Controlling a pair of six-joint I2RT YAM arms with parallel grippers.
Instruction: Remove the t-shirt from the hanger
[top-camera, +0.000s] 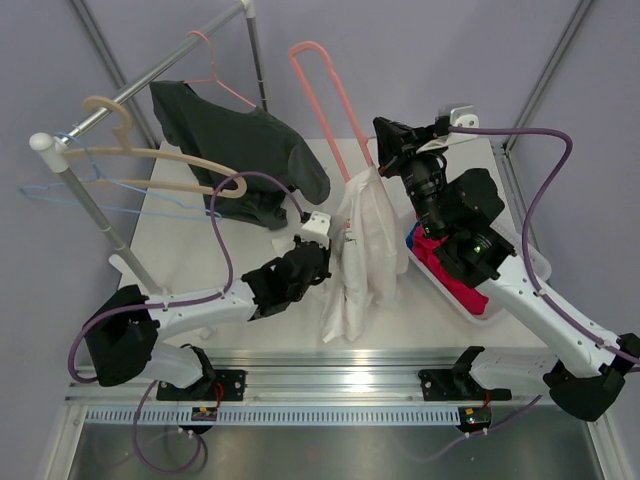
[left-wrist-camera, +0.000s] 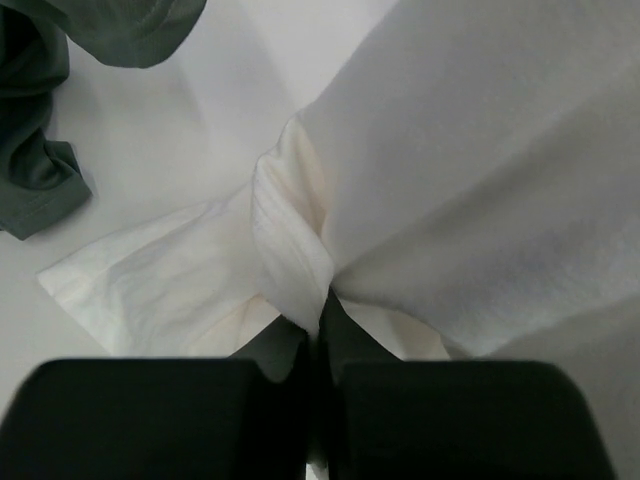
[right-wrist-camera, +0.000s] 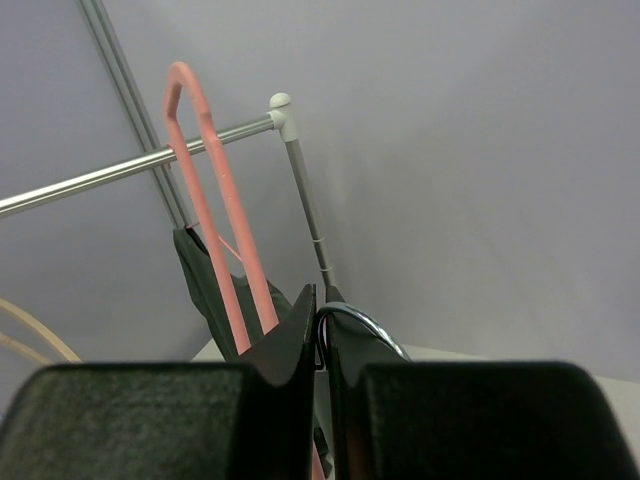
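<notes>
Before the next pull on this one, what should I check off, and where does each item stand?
1. Left tool shut on a fold of the t-shirt: ok.
2. Right tool shut on the hook of the hanger: ok.
3. T-shirt free of the hanger: not ok, it hangs from the hanger's lower end.
4. Which part of the t-shirt is pinched, hem or sleeve: cannot tell.
5. Dark grey shirt apart from the pinched fold: ok.

A dark grey t-shirt (top-camera: 240, 150) hangs from a metal rail (top-camera: 150, 75), beside a beige hanger (top-camera: 150, 155) and a blue wire hanger (top-camera: 60, 187). A magenta garment (top-camera: 438, 260) lies in a white bin (top-camera: 538, 262).
</notes>
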